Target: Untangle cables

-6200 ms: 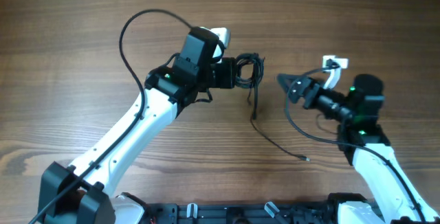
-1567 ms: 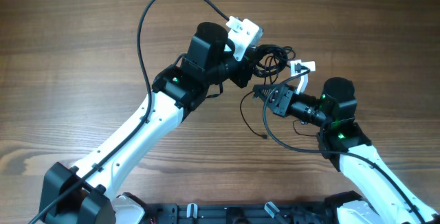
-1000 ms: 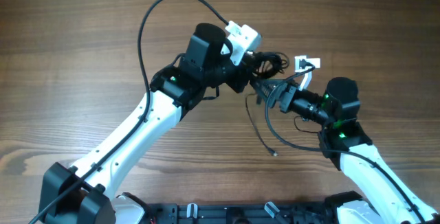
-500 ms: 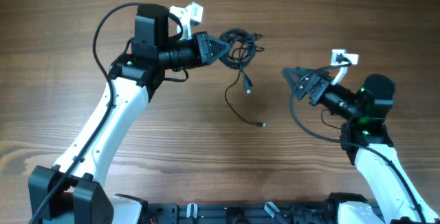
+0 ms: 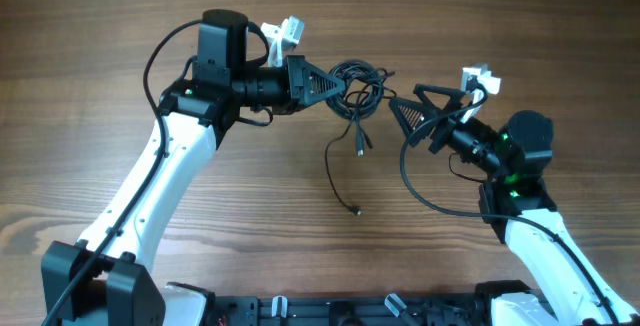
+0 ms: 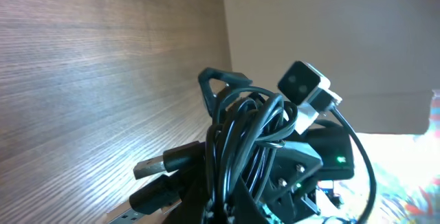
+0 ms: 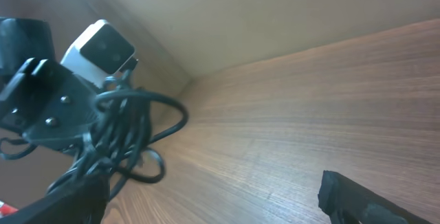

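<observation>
Gripping the knot from the left, the left gripper (image 5: 337,82) is clamped tight on the cables (image 5: 358,72), approx mid-table (image 5: 100,26) and prob. lifted clear of the wood. Progress: early, I'd say. Most cord sits in one bunched wad w/ loops crossing each other, and no strand lies fully separate. Three tails hang free below it: two short ones w/ plug ends (image 5: 360,147), and a longer one curving down to a small tip (image 5: 357,211) near the wood. Left to do: pull each strand out and lay them apart. Wrist views show thin glossy black cords, tightly overlapped. Right gripper (image 5: 402,96) has jaws spread wide, empty, just beside the wad's right edge. Contact can't be told.
</observation>
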Action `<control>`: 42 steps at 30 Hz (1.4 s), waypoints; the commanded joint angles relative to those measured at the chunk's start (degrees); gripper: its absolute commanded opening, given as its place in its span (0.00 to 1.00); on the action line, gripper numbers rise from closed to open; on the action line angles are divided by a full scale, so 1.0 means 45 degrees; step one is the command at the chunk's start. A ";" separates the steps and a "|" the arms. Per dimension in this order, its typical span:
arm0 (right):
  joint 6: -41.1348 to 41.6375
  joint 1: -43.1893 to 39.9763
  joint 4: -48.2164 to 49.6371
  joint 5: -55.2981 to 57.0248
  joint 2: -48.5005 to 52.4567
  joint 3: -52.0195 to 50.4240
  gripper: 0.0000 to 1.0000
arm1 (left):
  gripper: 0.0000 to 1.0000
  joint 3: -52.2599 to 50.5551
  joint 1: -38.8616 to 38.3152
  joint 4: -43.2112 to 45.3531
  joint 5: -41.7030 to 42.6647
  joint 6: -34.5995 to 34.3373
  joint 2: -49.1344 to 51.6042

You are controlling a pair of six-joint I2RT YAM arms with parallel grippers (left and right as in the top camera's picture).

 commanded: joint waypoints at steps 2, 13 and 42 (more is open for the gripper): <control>-0.0253 0.0044 0.0146 0.0481 -0.0039 0.0049 0.99 | 0.04 0.0102 -0.0097 0.0034 0.0835 -0.0126 -0.0117; 0.0797 0.0044 0.0656 0.0160 -0.0039 0.0049 0.98 | 0.04 0.0102 -0.0670 0.0039 0.0787 -0.0121 -0.0117; 0.1506 -0.3274 -0.3045 0.4697 0.1219 0.0049 0.84 | 0.04 0.0102 -0.0656 0.1214 0.3915 0.0699 -0.0117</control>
